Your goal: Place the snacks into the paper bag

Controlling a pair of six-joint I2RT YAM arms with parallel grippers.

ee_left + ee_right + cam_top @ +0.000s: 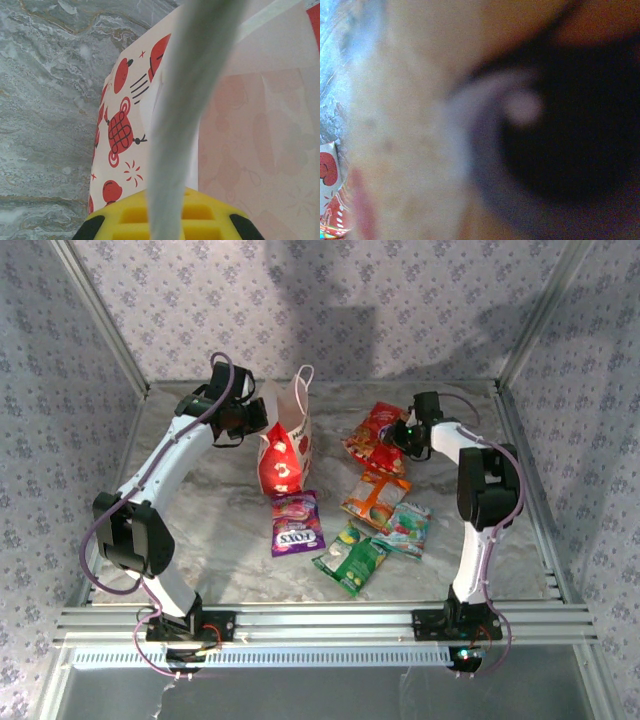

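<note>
— Floral-papered walls (400, 300) all round, grey marbled desk (220, 530) underneath. What's biggest on it?

— That's the paper bag (285, 445), upright at the far middle, long axis vertical, mouth pointing up (handy for dropping things in). At its left, the left pincer (248, 420) is closed on the white string handle (185, 100).

— And the snacks?

— All five lie flat outside the bag. The larger red packet (372, 440) is to its right, long axis slanting far-right to near-left. The right pincer (395, 438) is down on it, and the right arm is the nearer. I cannot tell whether its jaws have closed, because the wrist view is a blur.

— Which way to carry?

— Leftward, I'd judge: the bag stands just left of that pincer.

— The others?

— Purple FOX'S packet (296, 523), orange packet (375, 500), green packet (350, 558) and teal packet (407, 528), all nearer the arms' bases.
</note>
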